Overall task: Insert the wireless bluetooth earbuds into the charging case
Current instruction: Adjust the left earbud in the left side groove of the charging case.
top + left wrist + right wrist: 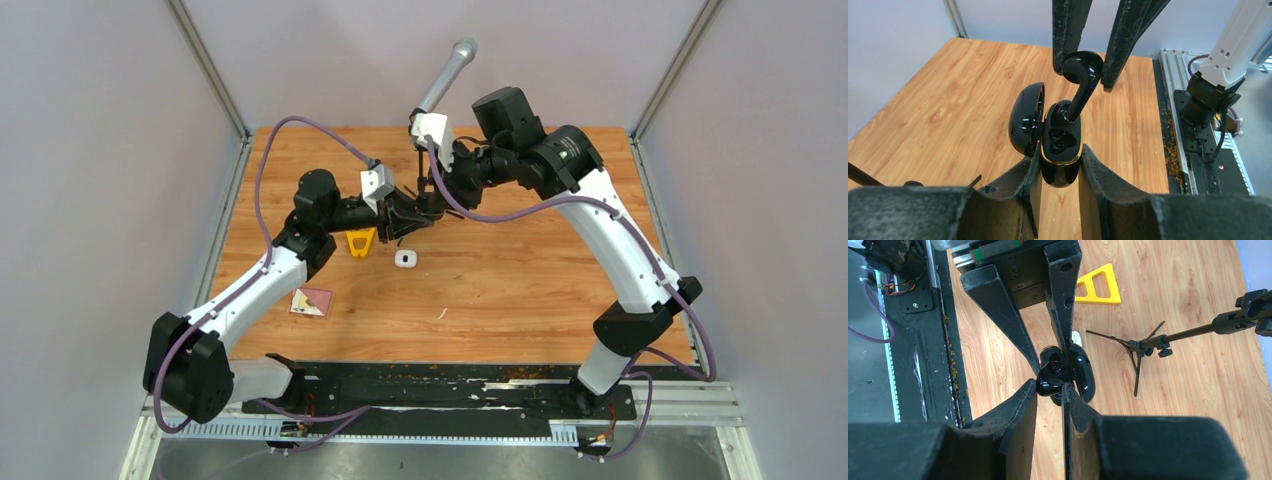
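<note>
My left gripper (1060, 152) is shut on an open black charging case (1061, 165) with a gold rim, its lid (1026, 119) swung to the left. My right gripper (1049, 386) is shut on a black earbud (1082, 72) and holds it right above the case, the stem tip down in the far socket (1063, 112). The near socket (1060, 141) shows dark reflections; I cannot tell whether it holds an earbud. In the top view both grippers (415, 213) meet above the middle of the table. A white case (404, 259) lies just in front of them. No white earbuds are clearly in view.
A yellow triangular piece (361, 241) lies left of the white case. A small black tripod (1143, 347) with a grey pole (447, 72) stands behind the grippers. A card (311, 302) lies at the front left. A tiny white sliver (441, 313) lies at the front centre.
</note>
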Motion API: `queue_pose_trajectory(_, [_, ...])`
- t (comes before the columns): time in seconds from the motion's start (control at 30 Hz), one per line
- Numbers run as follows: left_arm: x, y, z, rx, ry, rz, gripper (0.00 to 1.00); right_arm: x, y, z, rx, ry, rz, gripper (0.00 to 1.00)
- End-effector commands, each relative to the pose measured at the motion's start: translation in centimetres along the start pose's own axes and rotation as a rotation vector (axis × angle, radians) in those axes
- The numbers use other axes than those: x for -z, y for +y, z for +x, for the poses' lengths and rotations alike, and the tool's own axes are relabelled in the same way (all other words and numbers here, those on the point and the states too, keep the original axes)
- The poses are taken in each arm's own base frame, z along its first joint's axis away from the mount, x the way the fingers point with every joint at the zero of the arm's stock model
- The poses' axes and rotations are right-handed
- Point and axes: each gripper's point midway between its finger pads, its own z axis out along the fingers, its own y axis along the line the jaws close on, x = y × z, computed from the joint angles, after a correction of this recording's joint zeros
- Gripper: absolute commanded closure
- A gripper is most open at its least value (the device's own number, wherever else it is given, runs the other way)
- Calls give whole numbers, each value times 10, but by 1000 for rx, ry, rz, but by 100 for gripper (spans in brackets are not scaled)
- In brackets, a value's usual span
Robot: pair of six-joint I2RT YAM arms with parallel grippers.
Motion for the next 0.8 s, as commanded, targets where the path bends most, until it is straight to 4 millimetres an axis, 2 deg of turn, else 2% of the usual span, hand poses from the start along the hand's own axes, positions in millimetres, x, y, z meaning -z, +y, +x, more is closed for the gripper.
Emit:
queue_pose_trajectory(0.0, [3, -8, -13, -64, -14, 22, 100, 4, -2, -5, 10, 9, 20, 90])
queue_pose_trajectory(0.77, [-2, -11, -19, -53, -41, 41, 100, -14, -6, 4, 35, 89, 32, 90])
